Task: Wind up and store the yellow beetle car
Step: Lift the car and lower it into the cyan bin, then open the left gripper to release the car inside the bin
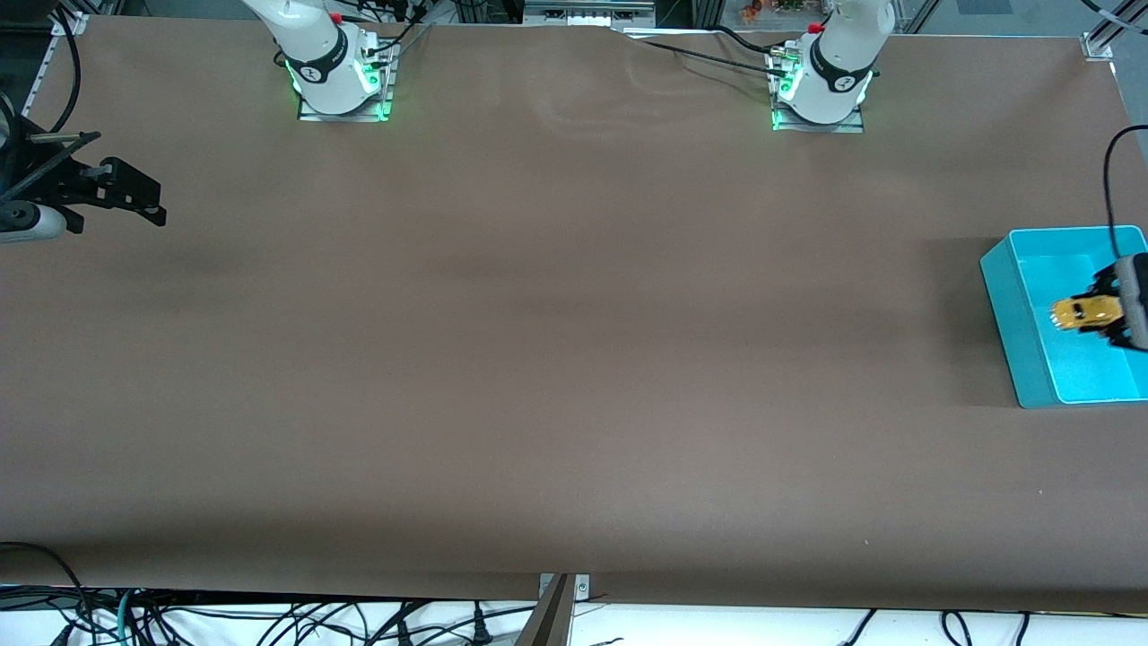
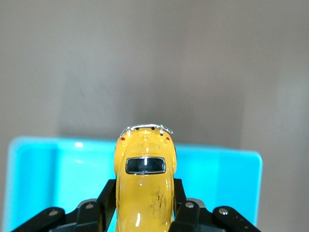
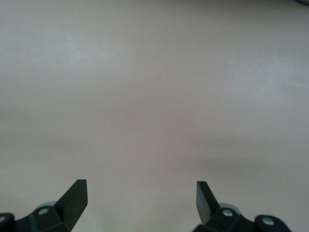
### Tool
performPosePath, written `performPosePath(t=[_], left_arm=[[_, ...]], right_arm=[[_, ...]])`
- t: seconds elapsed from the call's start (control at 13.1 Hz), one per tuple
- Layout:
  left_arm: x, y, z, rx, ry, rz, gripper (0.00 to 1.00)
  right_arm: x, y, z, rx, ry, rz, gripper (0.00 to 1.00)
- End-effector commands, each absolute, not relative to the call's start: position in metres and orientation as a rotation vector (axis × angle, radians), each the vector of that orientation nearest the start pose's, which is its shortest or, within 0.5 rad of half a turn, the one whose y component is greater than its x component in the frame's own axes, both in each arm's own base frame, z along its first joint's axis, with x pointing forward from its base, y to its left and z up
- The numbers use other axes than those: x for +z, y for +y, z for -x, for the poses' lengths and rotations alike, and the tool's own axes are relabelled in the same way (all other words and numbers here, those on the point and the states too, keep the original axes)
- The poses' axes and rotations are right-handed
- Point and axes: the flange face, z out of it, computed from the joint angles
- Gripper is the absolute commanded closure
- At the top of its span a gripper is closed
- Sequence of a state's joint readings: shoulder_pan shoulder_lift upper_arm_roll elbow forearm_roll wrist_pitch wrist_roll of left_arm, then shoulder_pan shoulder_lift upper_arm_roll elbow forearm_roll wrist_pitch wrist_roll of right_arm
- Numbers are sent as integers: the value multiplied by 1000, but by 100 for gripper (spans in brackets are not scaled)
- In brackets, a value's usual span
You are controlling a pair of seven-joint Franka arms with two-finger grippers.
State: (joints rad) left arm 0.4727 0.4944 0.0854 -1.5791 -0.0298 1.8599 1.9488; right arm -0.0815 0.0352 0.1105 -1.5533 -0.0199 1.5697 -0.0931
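Observation:
My left gripper (image 1: pixel 1096 316) is shut on the yellow beetle car (image 1: pixel 1082 312) and holds it over the open turquoise bin (image 1: pixel 1009 296) at the left arm's end of the table. In the left wrist view the car (image 2: pixel 145 186) sits between the black fingers (image 2: pixel 105 198), its rear window and chrome bumper pointing away from the wrist, with the bin (image 2: pixel 43 179) beneath it. My right gripper (image 1: pixel 134 193) is open and empty, waiting over the table edge at the right arm's end; its wrist view shows its gripper (image 3: pixel 141 195) over bare brown table.
The brown table cover (image 1: pixel 556 359) spans the whole work area. The two arm bases (image 1: pixel 336 72) stand along the edge farthest from the front camera. Cables hang below the table's edge nearest that camera.

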Motion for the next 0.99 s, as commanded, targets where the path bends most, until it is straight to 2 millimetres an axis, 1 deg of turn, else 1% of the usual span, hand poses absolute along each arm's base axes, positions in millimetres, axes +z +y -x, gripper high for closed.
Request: performPosePath(t=[0.0,0.08,0.15,0.23,0.3,0.38,0.46,0.53,0.61,0.69,0.76,0.84,0.91], left_arm=[[291,390,-548,160,2152,2563,88],[277,396,-549,234,2184,2480,88],[261,405,-547,249,2179,2456,87],[249,409,-545,246,2175,2460,85],[237,409,-543,250,2182,2470,75],[230,414,-537,247,2175,2489,71],[226,414,-539,241,2178,2478,52],[225,415,-539,237,2182,2466,47],[225,414,-539,233,2207,2445,45],[225,414,-539,226,2229,2429,46],[226,413,-540,225,2234,2424,19],[226,412,-541,225,2240,2419,0],[227,412,-541,223,2240,2421,0]], right_arm=[[620,12,-563,35,-186,3164,0],[620,12,-563,37,-186,3163,0],[620,12,-563,37,-186,3163,0],[620,12,-563,37,-186,3163,0],[621,12,-562,35,-186,3164,0],[620,12,-563,37,-186,3163,0],[620,12,-563,37,-186,3163,0],[620,12,-563,37,-186,3163,0],[620,12,-563,37,-186,3163,0],[620,12,-563,37,-186,3163,0],[621,12,-562,35,-186,3164,0],[620,12,-563,37,-186,3163,0],[621,12,-562,35,-186,3164,0]])
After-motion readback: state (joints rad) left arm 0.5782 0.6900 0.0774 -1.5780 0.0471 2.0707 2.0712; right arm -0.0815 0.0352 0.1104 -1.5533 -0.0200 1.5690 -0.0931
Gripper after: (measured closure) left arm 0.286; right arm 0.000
